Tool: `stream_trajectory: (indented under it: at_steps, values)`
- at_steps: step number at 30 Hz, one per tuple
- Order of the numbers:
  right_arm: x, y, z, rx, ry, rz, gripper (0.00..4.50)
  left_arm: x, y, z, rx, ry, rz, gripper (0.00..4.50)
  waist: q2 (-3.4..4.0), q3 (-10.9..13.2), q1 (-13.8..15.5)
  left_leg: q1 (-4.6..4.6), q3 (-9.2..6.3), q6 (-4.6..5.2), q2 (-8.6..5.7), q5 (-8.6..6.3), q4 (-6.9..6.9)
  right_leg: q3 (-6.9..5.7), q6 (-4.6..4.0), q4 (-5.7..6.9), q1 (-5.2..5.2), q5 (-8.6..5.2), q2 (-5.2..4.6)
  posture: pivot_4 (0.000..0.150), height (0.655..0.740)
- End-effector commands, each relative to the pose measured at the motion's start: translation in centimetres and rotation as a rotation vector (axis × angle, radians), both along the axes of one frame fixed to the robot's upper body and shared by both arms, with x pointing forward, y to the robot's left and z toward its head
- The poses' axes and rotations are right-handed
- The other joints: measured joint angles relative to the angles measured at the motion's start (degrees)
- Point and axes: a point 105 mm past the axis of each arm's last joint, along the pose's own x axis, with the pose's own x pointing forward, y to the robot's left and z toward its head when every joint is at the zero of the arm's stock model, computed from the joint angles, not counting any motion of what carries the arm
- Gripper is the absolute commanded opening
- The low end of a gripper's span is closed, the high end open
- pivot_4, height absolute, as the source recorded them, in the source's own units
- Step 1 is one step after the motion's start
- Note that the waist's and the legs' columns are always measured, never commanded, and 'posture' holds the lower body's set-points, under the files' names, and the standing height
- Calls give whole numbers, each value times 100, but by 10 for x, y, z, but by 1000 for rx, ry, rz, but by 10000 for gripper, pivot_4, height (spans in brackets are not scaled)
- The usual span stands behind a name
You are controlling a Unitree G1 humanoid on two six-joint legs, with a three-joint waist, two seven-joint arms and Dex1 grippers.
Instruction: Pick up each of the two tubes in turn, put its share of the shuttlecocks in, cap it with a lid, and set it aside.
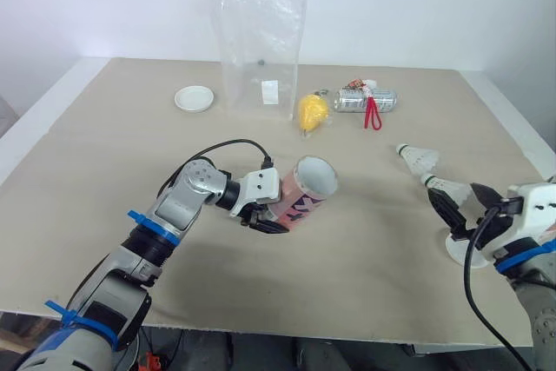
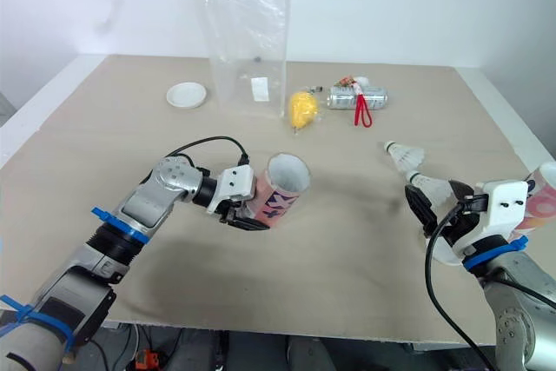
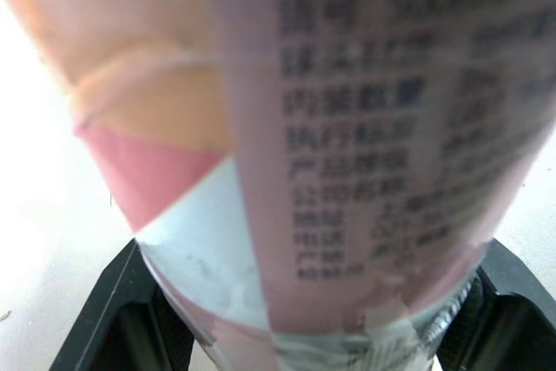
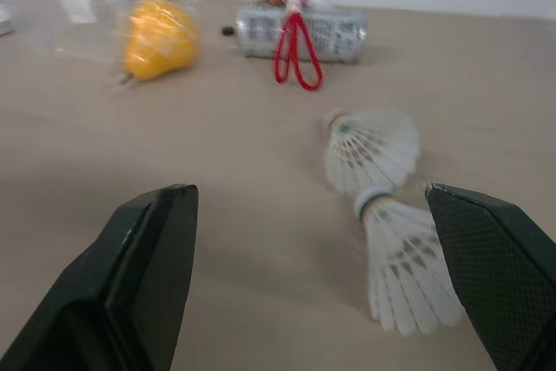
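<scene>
Pink cardboard tube (image 1: 306, 190): pink, orange and white panels, dark print. Feather shuttlecocks (image 1: 419, 159): white. Round lid (image 1: 194, 98): white. Metal can (image 1: 365, 100): silver, with red cord (image 1: 373, 115). Table (image 1: 104, 154): beige.

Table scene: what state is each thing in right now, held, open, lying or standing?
Tube: held tilted, mouth open, uncapped.
Left gripper: shut on the tube.
Right gripper: open, empty.
Shuttlecocks: two, lying loose on the table.
Lid: lying flat, off the tube.
Plastic bag: standing upright.
Can: lying on its side.
</scene>
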Motion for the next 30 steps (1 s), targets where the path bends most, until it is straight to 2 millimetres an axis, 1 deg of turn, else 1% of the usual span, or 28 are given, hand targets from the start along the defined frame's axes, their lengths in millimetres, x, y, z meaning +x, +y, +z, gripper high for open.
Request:
stream_trajectory:
  at_steps: [1,8,12,20,23,25,26,27,28,29,30]
  values:
    - [7,-11,0,-19,-4,-20,44780,-8,-2,-9,31,25,-16,29282,0,0,0,0,0,0,0,0,-1,0,-1,0,0,-1,0,1500,7400]
    - [19,-20,-17,5,49,-2,44780,-10,1,-7,35,20,-8,29282,0,0,0,-2,-5,5,-2,-4,-13,0,6,-2,-1,-11,5,1500,7400]
    - [29,-22,-18,26,47,0,44780,-14,1,-7,39,18,-9,29282,2,0,-1,-2,-6,5,-2,-5,-22,0,17,-2,-3,-8,7,1500,7400]
    - [41,-26,-20,38,62,-1,44780,-16,5,-9,54,17,6,29282,2,0,-2,0,-9,5,-3,-5,-31,-1,19,-2,-3,-10,8,1500,7400]
    - [44,-24,-19,40,60,5,44780,-16,7,-10,56,18,13,29282,2,0,-2,0,-9,5,-3,-5,-32,0,19,-2,-4,-10,8,1500,7400]
    - [47,-24,-18,43,55,-2,39593,-16,8,-11,59,19,18,29282,2,0,-2,1,-9,5,-2,-5,-34,0,19,-2,-4,-10,9,1500,7400]
    - [48,-24,-17,43,54,-2,37885,-16,8,-12,60,19,19,29282,2,0,-2,2,-9,5,-2,-5,-34,0,19,-2,-4,-10,9,1500,7400]
    - [48,-24,-16,42,52,-3,31617,-17,9,-12,61,19,19,29282,2,0,-4,3,-9,5,-2,-5,-34,0,18,-2,-4,-10,9,1500,7400]
    - [49,-24,-16,42,52,-3,28791,-17,9,-12,61,19,20,29282,2,0,-5,3,-8,5,-2,-5,-34,0,18,-2,-4,-9,9,1500,7400]
    - [49,-23,-16,40,52,-4,22093,-17,9,-12,62,20,21,29282,2,0,-5,4,-9,5,-2,-5,-35,0,18,-2,-4,-9,10,1500,7400]
    - [49,-23,-16,39,53,-7,17269,-17,9,-13,63,20,22,29282,2,0,-5,4,-9,5,-2,-5,-35,0,18,-2,-4,-9,10,1500,7400]
